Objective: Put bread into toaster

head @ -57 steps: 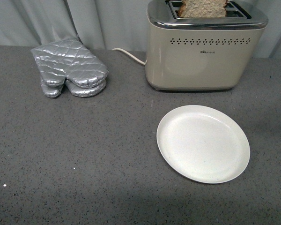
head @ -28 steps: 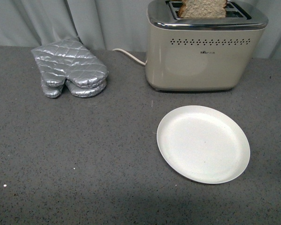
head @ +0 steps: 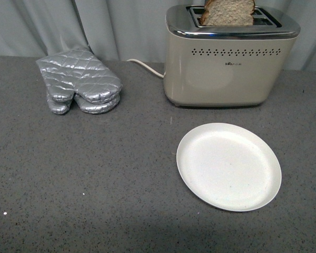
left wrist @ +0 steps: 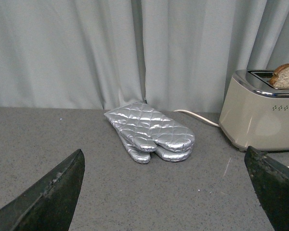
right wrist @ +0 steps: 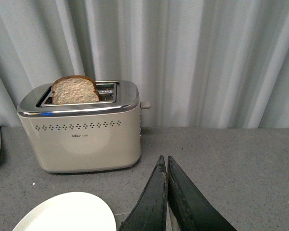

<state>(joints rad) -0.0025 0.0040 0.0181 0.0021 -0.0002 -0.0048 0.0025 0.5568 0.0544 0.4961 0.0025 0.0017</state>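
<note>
Right hand (right wrist: 166, 192) closed (bread (head: 227, 12) upright in toaster (head: 229, 60))

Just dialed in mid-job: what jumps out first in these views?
The bread stands in a slot of the beige toaster at the back right, its top poking out. An empty white plate lies in front of it; silver oven mitts sit back left. Neither hand holds anything.
</note>
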